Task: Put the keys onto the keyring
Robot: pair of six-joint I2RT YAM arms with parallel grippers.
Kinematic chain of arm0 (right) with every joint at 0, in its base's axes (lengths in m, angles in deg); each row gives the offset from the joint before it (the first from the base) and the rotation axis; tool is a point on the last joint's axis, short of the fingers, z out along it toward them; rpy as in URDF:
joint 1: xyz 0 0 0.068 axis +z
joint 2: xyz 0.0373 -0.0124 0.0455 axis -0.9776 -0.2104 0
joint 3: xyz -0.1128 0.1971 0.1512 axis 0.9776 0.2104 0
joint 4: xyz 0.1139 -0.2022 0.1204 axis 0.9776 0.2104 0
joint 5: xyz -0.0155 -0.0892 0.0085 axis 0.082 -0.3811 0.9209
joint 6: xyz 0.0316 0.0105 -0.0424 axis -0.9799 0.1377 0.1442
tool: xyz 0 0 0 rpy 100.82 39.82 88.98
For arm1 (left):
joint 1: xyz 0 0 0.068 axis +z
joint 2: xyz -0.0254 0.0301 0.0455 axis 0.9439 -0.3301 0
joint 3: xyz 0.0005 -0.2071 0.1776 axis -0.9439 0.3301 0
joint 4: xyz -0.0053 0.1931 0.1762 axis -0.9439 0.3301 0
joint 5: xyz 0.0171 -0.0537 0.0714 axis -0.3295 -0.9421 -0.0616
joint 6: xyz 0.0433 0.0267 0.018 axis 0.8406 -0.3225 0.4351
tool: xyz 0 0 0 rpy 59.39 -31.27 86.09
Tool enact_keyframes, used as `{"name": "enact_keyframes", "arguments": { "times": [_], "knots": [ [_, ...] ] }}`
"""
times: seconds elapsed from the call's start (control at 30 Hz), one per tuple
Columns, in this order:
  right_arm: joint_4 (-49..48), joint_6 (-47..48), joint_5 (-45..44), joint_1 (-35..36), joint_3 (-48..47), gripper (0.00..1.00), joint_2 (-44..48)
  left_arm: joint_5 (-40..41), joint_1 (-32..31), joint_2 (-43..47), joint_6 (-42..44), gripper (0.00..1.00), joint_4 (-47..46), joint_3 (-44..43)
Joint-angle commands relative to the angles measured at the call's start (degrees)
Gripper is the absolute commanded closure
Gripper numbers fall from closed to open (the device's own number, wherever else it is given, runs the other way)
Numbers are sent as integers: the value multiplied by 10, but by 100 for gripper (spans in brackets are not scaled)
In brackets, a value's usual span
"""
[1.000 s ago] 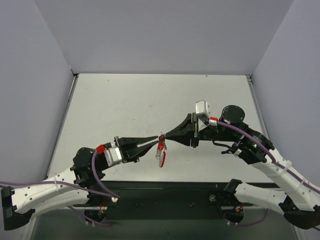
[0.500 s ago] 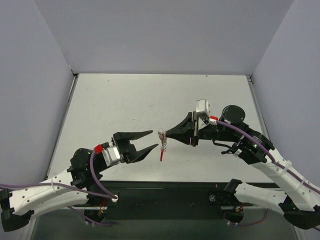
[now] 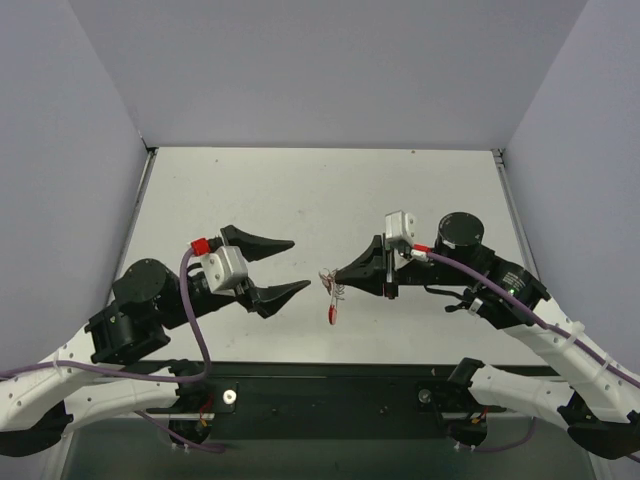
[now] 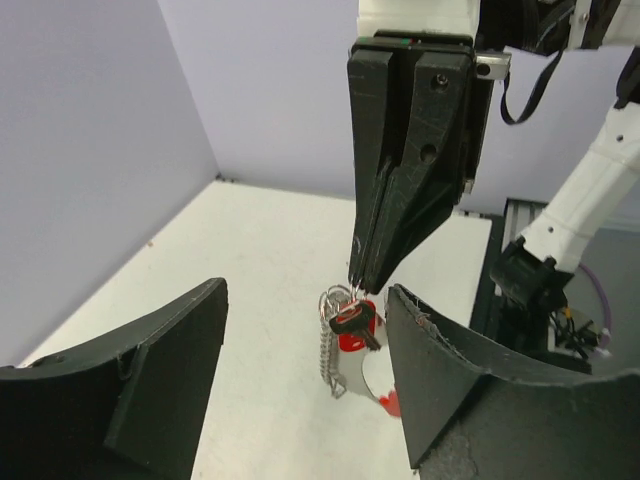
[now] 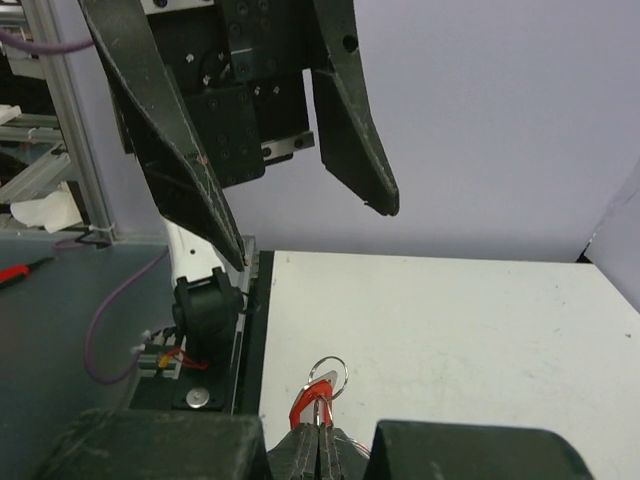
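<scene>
The keyring (image 3: 331, 297) dangles in mid-air over the table from my right gripper (image 3: 334, 273), which is shut on its top. In the left wrist view its silvery ridged band (image 4: 324, 352) and red arc (image 4: 353, 338) hang below the right gripper (image 4: 358, 284). A small key (image 4: 352, 320) lies against the red part; its shape is hard to make out. My left gripper (image 3: 300, 264) stands open a short way left of the keyring, touching nothing. In the right wrist view the shut fingertips (image 5: 320, 436) pinch the red arc (image 5: 303, 403) beside a thin silver ring (image 5: 329, 375).
Grey walls close in the white table (image 3: 300, 200) on three sides. A black strip (image 3: 330, 385) with both arm bases runs along the near edge. The left gripper's fingers (image 5: 168, 150) hang wide apart high in the right wrist view.
My left gripper has opened, let go of the keyring and drawn back to the left, lifting. The keyring now hangs from the right gripper alone, which has shifted slightly toward the near edge.
</scene>
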Motion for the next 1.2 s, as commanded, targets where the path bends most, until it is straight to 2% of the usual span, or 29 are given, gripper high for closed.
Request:
{"name": "enact_keyframes", "arguments": {
  "times": [0.0,0.2,0.33,0.47,0.53,0.57,0.6,0.7,0.87,1.17],
  "knots": [
    [13,63,38,-4,-12,100,6,-11,4,-15,-43,25,119,-60],
    [42,101,35,-3,-13,100,15,-123,22,-120,-118,20,245,-184],
    [65,113,27,-3,-21,100,16,-194,53,-151,-158,20,266,-229],
    [67,113,22,-4,-14,100,25,-257,152,-156,-220,20,259,-249],
    [70,113,19,-4,-13,100,27,-315,194,-166,-266,20,258,-254],
    [70,114,18,-4,-12,100,28,-341,235,-176,-284,21,251,-251],
    [71,114,17,-3,-11,100,28,-403,256,-179,-327,21,238,-244],
    [71,116,15,-3,-11,100,27,-511,317,-195,-417,25,159,-196],
    [71,115,13,-4,-10,100,23,-552,334,-211,-475,28,83,-140],
    [71,112,9,-4,-18,100,4,-545,333,-235,-457,32,103,-130]
  ]
}}
